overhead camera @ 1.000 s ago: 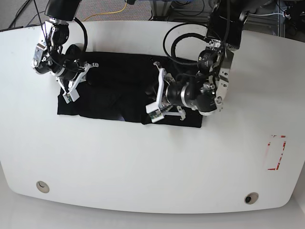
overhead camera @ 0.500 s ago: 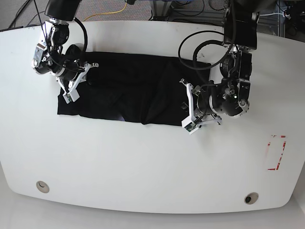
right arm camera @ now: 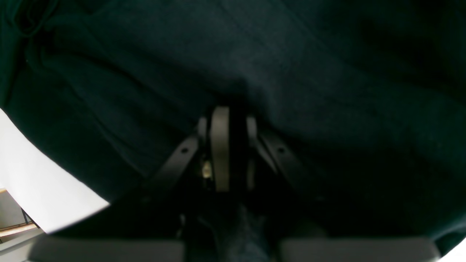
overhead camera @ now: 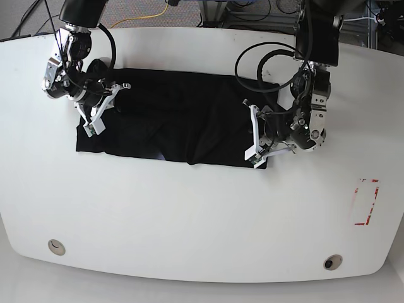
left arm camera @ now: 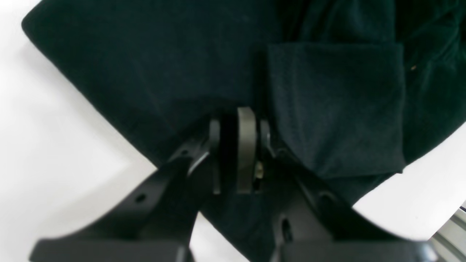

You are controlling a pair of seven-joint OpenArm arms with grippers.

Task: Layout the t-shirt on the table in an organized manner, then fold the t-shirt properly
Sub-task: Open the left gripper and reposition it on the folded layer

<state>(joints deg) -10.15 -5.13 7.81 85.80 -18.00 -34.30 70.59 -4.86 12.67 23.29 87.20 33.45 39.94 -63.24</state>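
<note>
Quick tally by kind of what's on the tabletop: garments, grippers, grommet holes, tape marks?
Black cloth t-shirt: 1
Grippers, left gripper and right gripper: 2
Round grommet holes in the white table: 2
Red tape rectangle: 1
Total: 6

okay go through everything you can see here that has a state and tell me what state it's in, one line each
t-shirt: spread flat as a wide black rectangle, still wrinkled, print not visible.
left gripper: shut, at the shirt's end on the base view's right.
right gripper: shut, at the shirt's opposite end.
table: white top, shirt lying across its far half.
red tape rectangle: nothing on it.
</note>
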